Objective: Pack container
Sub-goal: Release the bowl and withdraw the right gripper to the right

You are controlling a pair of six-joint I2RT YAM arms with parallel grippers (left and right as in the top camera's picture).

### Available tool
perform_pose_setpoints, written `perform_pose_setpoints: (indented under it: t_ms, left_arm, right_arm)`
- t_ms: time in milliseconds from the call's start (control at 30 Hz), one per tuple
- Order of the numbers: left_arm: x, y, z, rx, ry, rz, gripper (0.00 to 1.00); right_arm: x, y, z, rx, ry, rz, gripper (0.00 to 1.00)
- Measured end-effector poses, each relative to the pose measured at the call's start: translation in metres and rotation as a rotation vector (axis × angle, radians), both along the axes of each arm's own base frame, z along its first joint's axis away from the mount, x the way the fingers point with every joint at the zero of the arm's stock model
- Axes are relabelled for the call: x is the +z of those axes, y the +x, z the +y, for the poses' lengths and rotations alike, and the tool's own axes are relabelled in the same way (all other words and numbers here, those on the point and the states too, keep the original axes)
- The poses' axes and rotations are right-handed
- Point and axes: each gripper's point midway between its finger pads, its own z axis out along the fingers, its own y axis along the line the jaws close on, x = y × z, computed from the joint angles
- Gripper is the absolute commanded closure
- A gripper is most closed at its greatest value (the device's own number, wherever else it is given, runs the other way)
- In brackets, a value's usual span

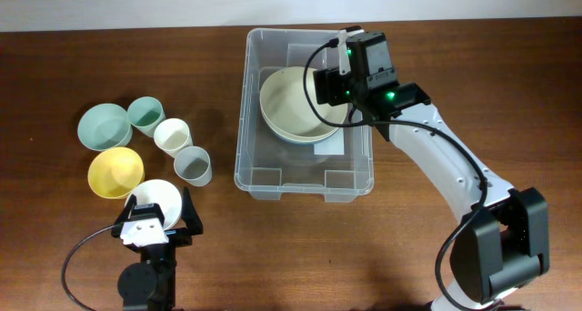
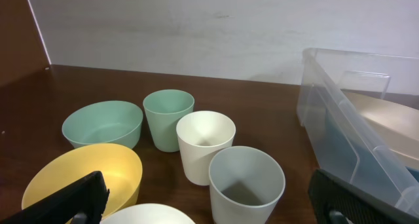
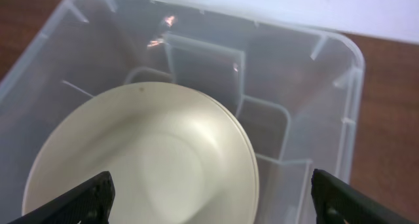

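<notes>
The container (image 1: 306, 193) is a large clear bin in the middle of the table. A cream bowl (image 1: 293, 106) lies inside it, toward the far end. My right gripper (image 1: 327, 76) hovers over that bowl's right side. In the right wrist view its jaws stand wide apart, and my right gripper (image 3: 213, 201) is open above the cream bowl (image 3: 144, 158) without touching it. The container's wall (image 3: 298, 67) rises behind. My left gripper (image 1: 156, 213) is open at the front left, just over a white bowl (image 1: 156, 198). In the left wrist view my left gripper (image 2: 209, 207) holds nothing.
Left of the container stand a green bowl (image 1: 104, 126), a green cup (image 1: 145, 114), a cream cup (image 1: 171, 135), a grey cup (image 1: 193, 165) and a yellow bowl (image 1: 115, 172). The left wrist view shows the white bowl (image 2: 246, 183) nearest, with the container (image 2: 353, 119) at the right.
</notes>
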Motion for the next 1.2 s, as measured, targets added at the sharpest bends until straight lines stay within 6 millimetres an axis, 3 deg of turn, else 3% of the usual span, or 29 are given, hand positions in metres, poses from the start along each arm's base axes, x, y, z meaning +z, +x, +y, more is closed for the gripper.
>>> perform_pose_setpoints:
  t_ms: [133, 233, 400, 467, 567, 867, 1200]
  left_arm:
    - [0.0, 0.0, 0.0, 0.0, 0.0, 0.0, 0.0]
    - [0.0, 0.0, 0.0, 0.0, 0.0, 0.0, 0.0]
    - [0.0, 0.0, 0.0, 0.0, 0.0, 0.001, 0.0]
    - [0.0, 0.0, 0.0, 0.0, 0.0, 0.002, 0.0]
    - [0.0, 0.0, 0.0, 0.0, 0.0, 0.002, 0.0]
    - [0.0, 0.0, 0.0, 0.0, 0.0, 0.002, 0.0]
    - [0.0, 0.0, 0.0, 0.0, 0.0, 0.002, 0.0]
  right_arm:
    - [-0.006, -0.002, -0.032, -0.088, -0.014, 0.052, 0.06]
    - [-0.004, -0.005, -0.083, -0.201, -0.02, 0.09, 0.0]
    - [-0.009, -0.018, -0.162, -0.37, -0.033, 0.168, 0.01]
    - [-0.014, -0.027, -0.19, -0.432, -0.038, 0.206, 0.01]
    - [-0.017, -0.033, -0.217, -0.491, -0.038, 0.228, 0.01]
    - [-0.017, -0.04, -0.263, -0.592, -0.026, 0.231, 0.01]
    - [-0.017, -0.041, -0.268, -0.604, -0.024, 0.231, 0.01]
